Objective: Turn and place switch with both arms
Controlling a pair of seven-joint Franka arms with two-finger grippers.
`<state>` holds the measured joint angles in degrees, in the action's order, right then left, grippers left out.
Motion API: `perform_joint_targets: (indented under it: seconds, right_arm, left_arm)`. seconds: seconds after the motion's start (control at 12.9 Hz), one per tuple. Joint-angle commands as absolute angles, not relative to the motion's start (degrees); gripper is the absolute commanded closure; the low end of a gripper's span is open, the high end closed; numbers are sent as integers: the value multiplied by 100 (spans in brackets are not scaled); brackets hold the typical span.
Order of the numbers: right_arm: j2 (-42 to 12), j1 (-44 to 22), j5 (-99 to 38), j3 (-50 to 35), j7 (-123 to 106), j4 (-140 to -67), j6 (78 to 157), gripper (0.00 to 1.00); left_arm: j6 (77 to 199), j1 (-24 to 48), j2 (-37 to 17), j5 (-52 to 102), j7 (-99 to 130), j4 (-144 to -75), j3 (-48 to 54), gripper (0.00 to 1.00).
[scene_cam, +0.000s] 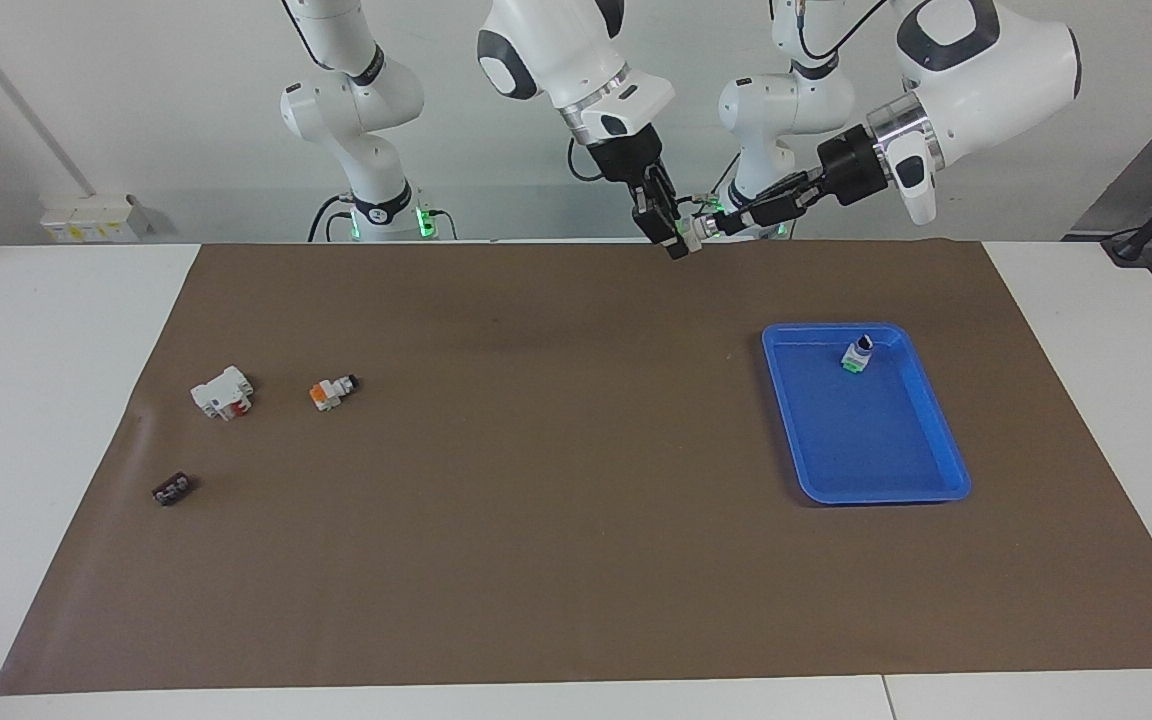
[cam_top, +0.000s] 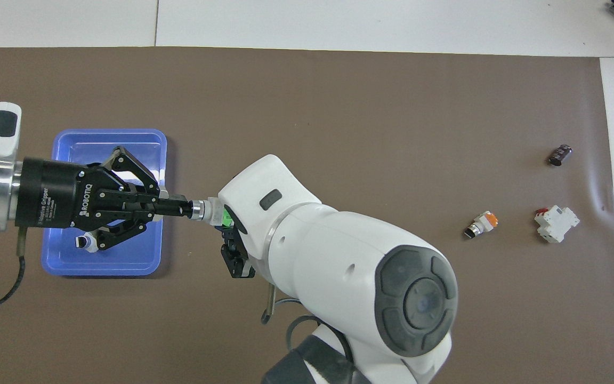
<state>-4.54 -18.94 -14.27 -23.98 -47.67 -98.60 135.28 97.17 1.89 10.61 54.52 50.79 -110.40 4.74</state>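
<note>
A switch [cam_top: 208, 209] with a green base face hangs in the air over the mat beside the blue tray, held between both hands. My right gripper [scene_cam: 678, 242] [cam_top: 226, 226] comes down from above and is shut on the switch's [scene_cam: 693, 232] white-grey body. My left gripper [scene_cam: 731, 220] [cam_top: 182, 208] reaches in slanting downward from the left arm's end and is shut on its black knob, beside the silver collar. The right arm's wrist hides most of the switch body in the overhead view.
A blue tray [scene_cam: 896, 470] [cam_top: 126, 264] toward the left arm's end holds another switch [scene_cam: 856, 356] [cam_top: 84, 242]. Toward the right arm's end lie an orange-based switch [scene_cam: 332, 391] [cam_top: 480, 224], a white block with red parts [scene_cam: 222, 392] [cam_top: 556, 224] and a dark strip [scene_cam: 172, 489] [cam_top: 560, 155].
</note>
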Motion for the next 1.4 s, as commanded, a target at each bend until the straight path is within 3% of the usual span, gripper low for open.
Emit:
perform_joint_targets:
  seconds: [0.0,0.78,1.32]
  right_arm:
    - [-545,-1916,-1283,-2461,-4562,-9765,13562,100]
    - [-536,-1925,-1275,-2461,-4457,-9765,13562,100]
    - [-536,-1925,-1274,-2461,-4438,-9765,13562,100]
  left_arm:
    - [9809,299,1169,5555,5815,-11109,606,100]
    - [9896,220,1160,5248,10692,-11109,677,100]
    - [9984,202,1187,5212,12907,-11180,677,100]
